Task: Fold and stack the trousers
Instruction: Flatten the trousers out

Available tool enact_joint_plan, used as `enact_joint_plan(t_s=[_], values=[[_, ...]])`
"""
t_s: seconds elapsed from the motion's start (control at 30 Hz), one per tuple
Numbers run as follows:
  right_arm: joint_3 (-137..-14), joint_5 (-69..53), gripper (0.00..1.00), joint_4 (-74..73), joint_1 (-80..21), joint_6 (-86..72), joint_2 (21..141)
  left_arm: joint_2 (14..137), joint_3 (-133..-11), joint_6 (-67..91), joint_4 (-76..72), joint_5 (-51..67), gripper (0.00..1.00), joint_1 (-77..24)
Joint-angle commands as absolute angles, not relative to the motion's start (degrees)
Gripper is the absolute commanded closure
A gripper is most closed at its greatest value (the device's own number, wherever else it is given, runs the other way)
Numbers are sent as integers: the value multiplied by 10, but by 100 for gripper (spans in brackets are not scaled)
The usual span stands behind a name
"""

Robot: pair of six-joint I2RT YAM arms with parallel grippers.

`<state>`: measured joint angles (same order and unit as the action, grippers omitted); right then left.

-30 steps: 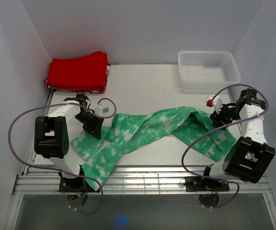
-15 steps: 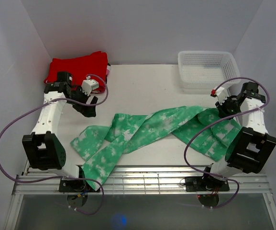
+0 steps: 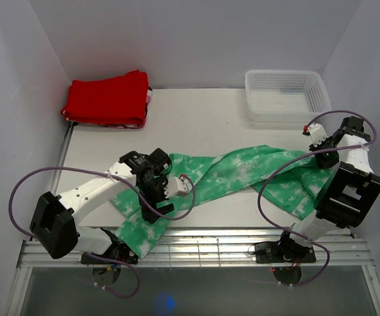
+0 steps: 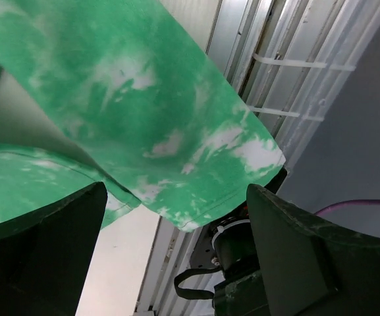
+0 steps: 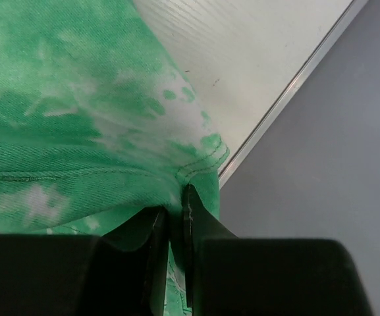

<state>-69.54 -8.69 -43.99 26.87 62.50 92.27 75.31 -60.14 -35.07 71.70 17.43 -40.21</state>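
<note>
The green tie-dye trousers (image 3: 242,171) lie stretched across the front of the table, legs to the left, waist end to the right. My left gripper (image 3: 160,201) hovers over the leg ends near the front edge. In the left wrist view that gripper (image 4: 176,192) is wide open, and a leg hem (image 4: 196,197) lies below its fingers (image 4: 295,250) without being pinched. My right gripper (image 3: 322,155) is at the right end of the trousers. The right wrist view shows it (image 5: 176,214) shut on a stitched edge of the green fabric (image 5: 78,131).
A folded red garment (image 3: 107,99) sits at the back left corner. A white mesh basket (image 3: 285,95) stands at the back right. A metal grate (image 3: 203,249) runs along the front edge; one leg end droops onto it. Walls close in on both sides.
The left arm swung from beside the red garment down to the leg ends at the front, its jaws opening wide. The right gripper closed on the waist edge and shifted slightly right.
</note>
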Motion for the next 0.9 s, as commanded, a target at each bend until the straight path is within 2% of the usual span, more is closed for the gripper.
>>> enact_joint_plan(t_s=[0.0, 0.3, 0.37, 0.4, 0.43, 0.5, 0.53, 0.63, 0.67, 0.8, 0.87], values=[[-693, -69, 92, -425, 275, 612, 906, 783, -572, -284, 672, 99, 2, -436], [-700, -87, 92, -443, 276, 608, 892, 821, -456, -239, 578, 40, 3, -530], [-705, -89, 92, -447, 276, 603, 895, 844, -442, -231, 542, 23, 9, -533], [-707, -89, 92, -449, 276, 602, 896, 852, -437, -228, 529, 16, 14, -533], [-708, -90, 92, -450, 275, 601, 895, 864, -430, -227, 518, 11, 26, -533], [-708, -90, 92, -454, 276, 604, 889, 867, -435, -228, 505, 13, 41, -533], [-708, -91, 92, -454, 276, 605, 887, 861, -444, -226, 501, 12, 60, -533], [-708, -100, 92, -458, 276, 612, 882, 837, -477, -222, 518, 24, 85, -533], [-710, -104, 92, -459, 275, 612, 882, 830, -489, -219, 529, 39, 100, -533], [-712, -109, 92, -461, 275, 617, 886, 774, -571, -212, 587, 95, 100, -522], [-708, -108, 92, -460, 275, 626, 885, 752, -627, -206, 605, 110, 100, -485]])
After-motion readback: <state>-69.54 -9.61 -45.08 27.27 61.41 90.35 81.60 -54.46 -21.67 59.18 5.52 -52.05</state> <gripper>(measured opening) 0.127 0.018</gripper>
